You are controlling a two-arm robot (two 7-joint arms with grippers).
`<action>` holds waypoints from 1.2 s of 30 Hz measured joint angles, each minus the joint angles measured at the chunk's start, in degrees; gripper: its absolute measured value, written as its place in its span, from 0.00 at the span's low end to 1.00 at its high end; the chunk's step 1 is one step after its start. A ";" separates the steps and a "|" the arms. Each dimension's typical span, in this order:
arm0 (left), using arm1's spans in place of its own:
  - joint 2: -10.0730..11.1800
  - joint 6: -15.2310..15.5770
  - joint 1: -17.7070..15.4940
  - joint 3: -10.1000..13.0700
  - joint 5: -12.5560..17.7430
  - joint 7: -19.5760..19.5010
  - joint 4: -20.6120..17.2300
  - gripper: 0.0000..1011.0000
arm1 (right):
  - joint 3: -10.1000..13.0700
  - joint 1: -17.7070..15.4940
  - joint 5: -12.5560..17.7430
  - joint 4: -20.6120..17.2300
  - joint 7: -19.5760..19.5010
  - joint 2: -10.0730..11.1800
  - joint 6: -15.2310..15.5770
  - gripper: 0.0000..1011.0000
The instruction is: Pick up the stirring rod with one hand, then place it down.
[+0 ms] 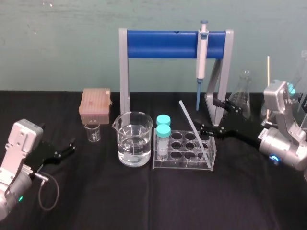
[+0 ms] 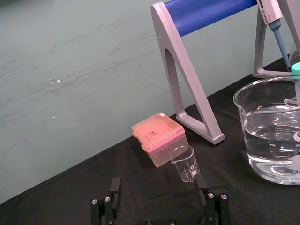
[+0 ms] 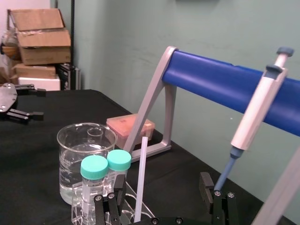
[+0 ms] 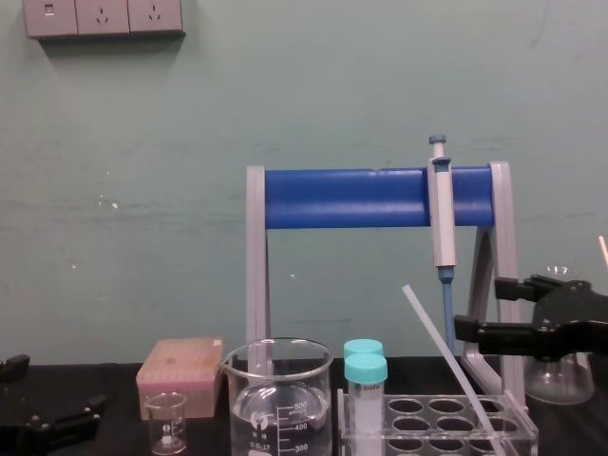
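Black cloth covers the surface before a pale green wall. Nothing looks done yet: the long, thin, translucent white stirring rod leans in the clear plastic tube rack. At its 3 o'clock, the black two-fingered right gripper hovers just beside it, jaws spread (lift and set-down both remain). The black left gripper sits parked at 9 o'clock, jaws apart.
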 joint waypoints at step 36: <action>0.00 0.00 0.00 0.00 0.00 0.00 0.00 0.99 | -1.59 11.77 0.00 21.25 13.61 -9.42 -0.83 0.99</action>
